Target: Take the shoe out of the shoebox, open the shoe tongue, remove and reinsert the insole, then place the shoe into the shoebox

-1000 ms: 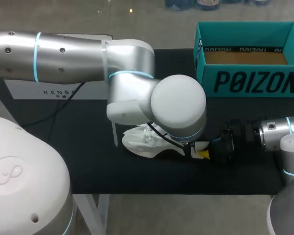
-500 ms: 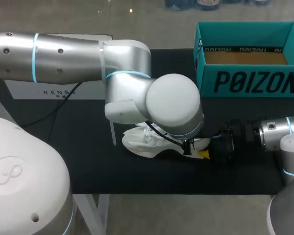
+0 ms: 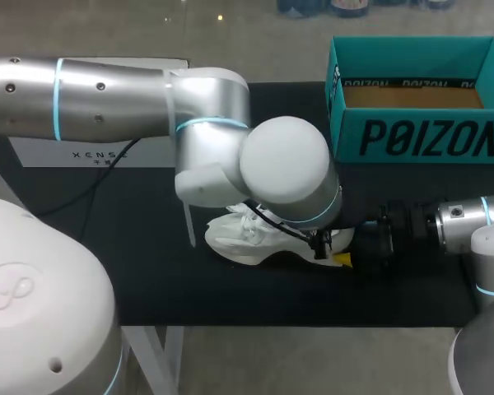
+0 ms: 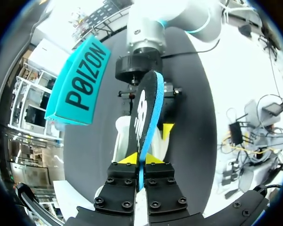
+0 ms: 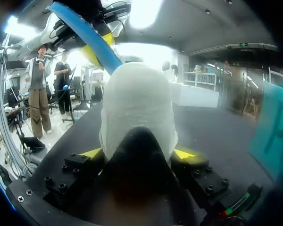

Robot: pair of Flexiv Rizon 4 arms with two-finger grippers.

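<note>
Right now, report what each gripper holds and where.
Left gripper pinches the insole by its near end; right gripper clamps the shoe at its heel end.

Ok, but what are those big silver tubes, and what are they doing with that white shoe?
Those tubes are a robot's two arms. The left arm and the right arm each end in jaws with yellow tips, a bit like two fingers.

One picture comes from a camera up high, looking down on the black table. The other two come from little cameras on the arms' wrists, so you look out along the jaws.

On the table lies a white shoe. Behind it stands a blue-green shoebox, open on top.

The right jaws pinch the shoe's back end from both sides. The left jaws pinch the insole, a thin black pad with a blue edge, held up over the shoe.
</note>
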